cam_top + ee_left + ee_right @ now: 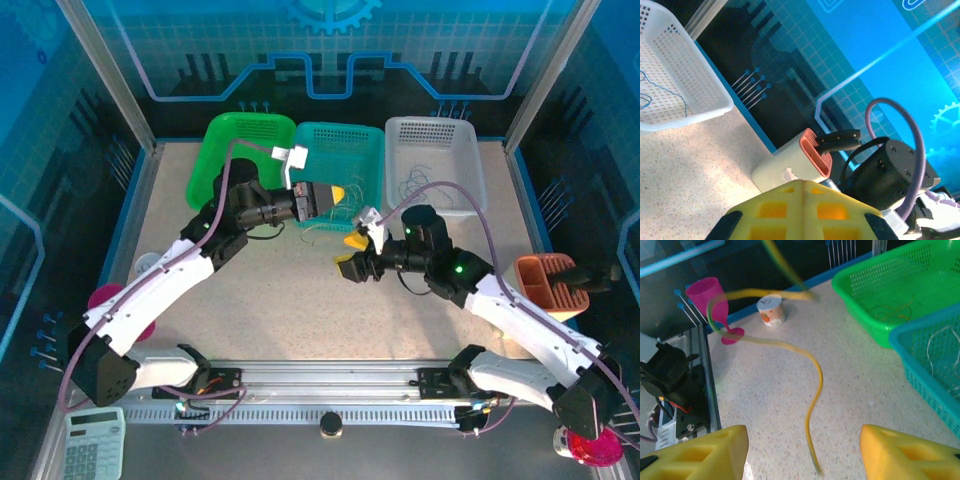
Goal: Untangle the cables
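— Where's the yellow cable (812,390)?
— Hanging looped above the counter (770,405), its end between the right fingers (900,450), which are released and clear of it.
— Around it?
— Green basket (875,280) and teal basket (920,360), both holding thin wires (892,310). Pink goblet (710,300) beyond. Left fingers (805,210) clenched.

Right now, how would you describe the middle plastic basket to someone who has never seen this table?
Along the far edge of the speckled beige table, three perforated plastic baskets stand in a row. The teal basket is the middle one, holding thin pale wires; the bright green basket is on its left and the white basket on its right.
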Controlling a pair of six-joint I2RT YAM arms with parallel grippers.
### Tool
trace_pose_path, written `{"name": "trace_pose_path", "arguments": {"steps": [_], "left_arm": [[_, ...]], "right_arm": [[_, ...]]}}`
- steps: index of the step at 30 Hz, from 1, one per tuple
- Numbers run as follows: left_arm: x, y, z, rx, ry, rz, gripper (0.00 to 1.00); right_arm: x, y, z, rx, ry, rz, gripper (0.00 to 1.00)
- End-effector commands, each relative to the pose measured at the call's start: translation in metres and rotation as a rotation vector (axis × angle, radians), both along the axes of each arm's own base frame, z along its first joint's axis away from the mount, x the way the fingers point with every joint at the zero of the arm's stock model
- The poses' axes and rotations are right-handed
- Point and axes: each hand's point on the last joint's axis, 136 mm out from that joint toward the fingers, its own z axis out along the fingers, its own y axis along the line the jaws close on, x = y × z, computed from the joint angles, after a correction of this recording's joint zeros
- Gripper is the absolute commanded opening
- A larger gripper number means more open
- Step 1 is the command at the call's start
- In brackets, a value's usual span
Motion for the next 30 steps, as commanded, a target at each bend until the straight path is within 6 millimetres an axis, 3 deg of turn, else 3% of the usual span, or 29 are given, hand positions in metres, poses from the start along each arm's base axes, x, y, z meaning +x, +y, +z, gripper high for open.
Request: {"name": "trace_pose_path", "arguments": {"steps": [1,6,10,12,16,21,23,26,30], "left_arm": [[-0.004,-0.003,0.011,-0.020,-0.012,-0.048,0.00],[-0.003,-0.004,0.014,-0.045,-0.010,-0.046,0.00],[0.000,-0.003,0.015,-0.046,-0.014,-0.028,0.00],[0.001,-0.002,0.016,-0.048,-0.018,-0.019,0.00],[0.007,-0.002,0.018,-0.047,-0.028,0.000,0.00],[0.024,0.010,0.023,-0.047,-0.038,0.076,0.00],[0.036,0.024,0.028,-0.058,-0.046,0.138,0.00],[0.054,0.049,0.037,-0.084,-0.057,0.237,0.00],[0.068,0.080,0.051,-0.111,-0.099,0.347,0.00]], "right_arm": [[0.003,0.007,0.014,0.013,-0.024,0.049,0.61],[0.013,0.021,0.008,0.018,-0.003,0.072,0.60],[0.019,0.032,0.003,0.038,0.030,0.099,0.53],[0.020,0.035,-0.001,0.043,0.047,0.106,0.39],[0.023,0.036,-0.006,0.041,0.065,0.098,0.00],[0.020,0.027,-0.021,0.023,0.099,0.065,0.00],[0.019,0.022,-0.032,0.018,0.119,0.039,0.00],[0.016,0.011,-0.068,-0.014,0.178,-0.010,0.00],[0.013,0.007,-0.089,-0.012,0.227,-0.040,0.00]]}}
